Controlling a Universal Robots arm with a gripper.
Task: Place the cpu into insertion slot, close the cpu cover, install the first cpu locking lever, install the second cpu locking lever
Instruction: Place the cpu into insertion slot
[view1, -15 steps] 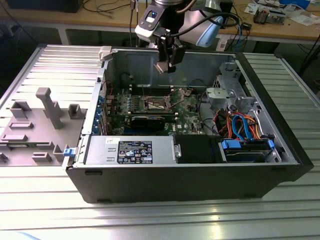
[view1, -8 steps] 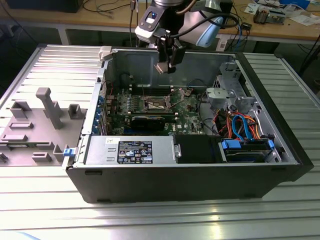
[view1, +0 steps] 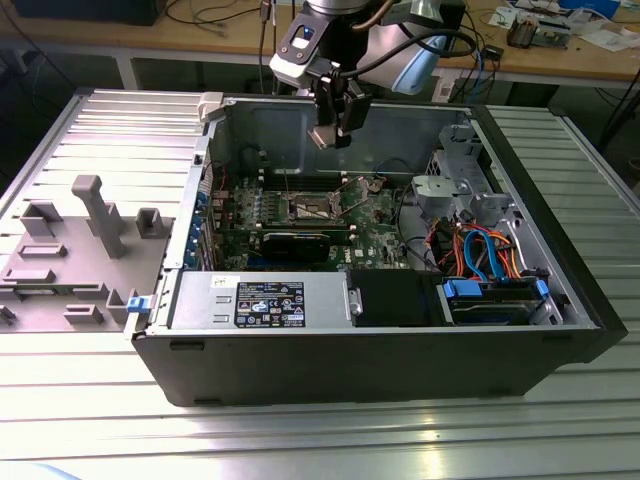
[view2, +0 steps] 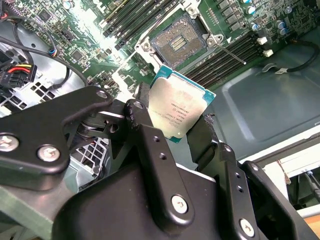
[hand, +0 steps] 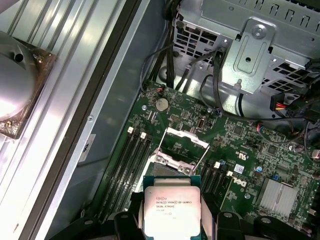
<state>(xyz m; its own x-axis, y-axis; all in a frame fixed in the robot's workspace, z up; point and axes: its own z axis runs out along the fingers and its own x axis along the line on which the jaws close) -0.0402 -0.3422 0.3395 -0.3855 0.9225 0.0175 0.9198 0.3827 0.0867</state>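
I've got the arm (view1: 400, 55) reaching in from up top, wrist pointed down, gripper (view1: 333, 125) hanging mid-air with both black fingers (view2: 147, 132) pinched on opposite edges of the cpu (view2: 180, 105).

Silver cpu (view2: 177, 107) hangs above the open insertion slot (view2: 179, 41), cpu cover (hand: 186, 136) raised.

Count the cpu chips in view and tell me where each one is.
1. The cpu is clamped in the gripper, held in the air above the motherboard. The insertion slot is empty, with its dark contacts bare.
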